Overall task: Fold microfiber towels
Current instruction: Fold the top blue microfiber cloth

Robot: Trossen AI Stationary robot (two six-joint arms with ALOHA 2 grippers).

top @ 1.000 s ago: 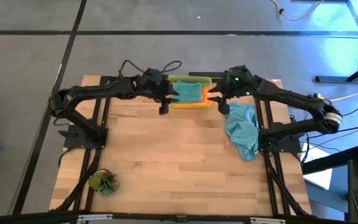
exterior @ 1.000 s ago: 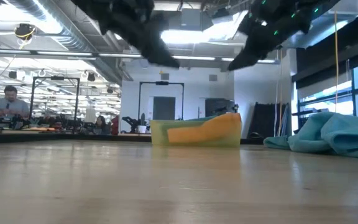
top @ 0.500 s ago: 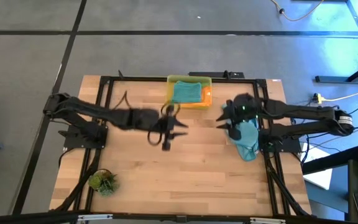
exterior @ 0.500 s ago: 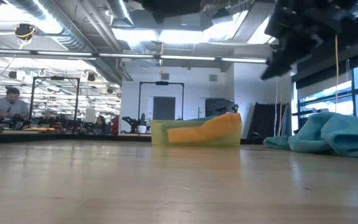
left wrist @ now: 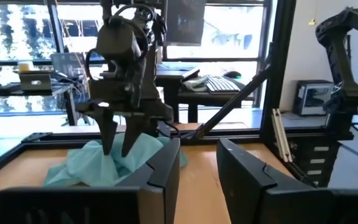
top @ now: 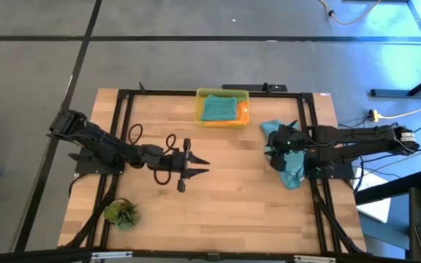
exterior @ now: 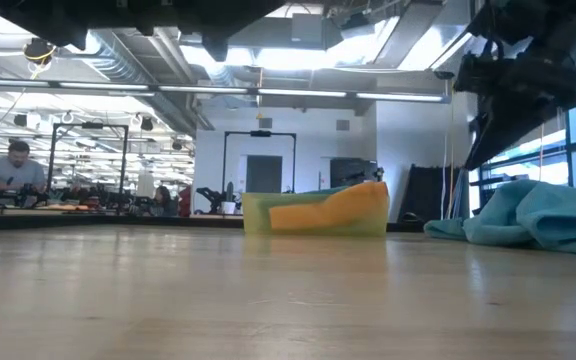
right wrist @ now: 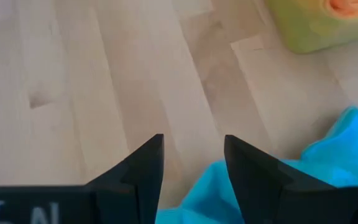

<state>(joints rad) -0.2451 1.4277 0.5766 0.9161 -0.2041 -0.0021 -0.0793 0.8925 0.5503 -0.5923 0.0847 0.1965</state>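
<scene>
Wooden table [top: 225,197] | no legible writing | crumpled teal towel [top: 289,157] right

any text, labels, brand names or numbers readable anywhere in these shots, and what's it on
Pale marks on the right pincer's own body, at the edge of the right wrist view: cut off and blurred, not readable.
Monitors and desk items in the room beyond the table: too small to read.
Yellow bin, towels, wooden table: no text visible.
</scene>
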